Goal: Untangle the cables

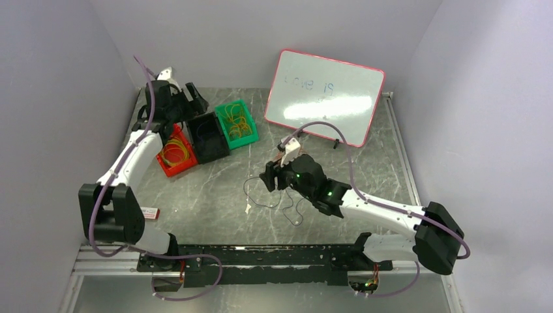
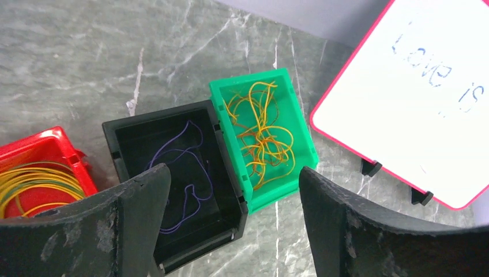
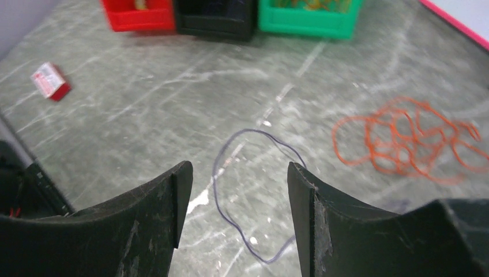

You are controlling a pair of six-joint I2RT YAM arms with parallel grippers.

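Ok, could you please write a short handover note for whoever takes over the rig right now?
Left gripper: open, empty, by the black bin.
Right gripper: open, empty, over the loose dark cable on the table.
Done: yellow cables in the red bin, a purple cable in the black bin, orange and yellow cables in the green bin.
Left: the loose dark cable and the orange tangle beside it, lying apart; neither is binned.

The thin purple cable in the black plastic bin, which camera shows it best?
Left wrist: it looks down into the black plastic bin, where the thin purple cable loops clearly. Top external shows the bin, the cable only faintly visible. Right wrist catches only the bin's blurred wall.
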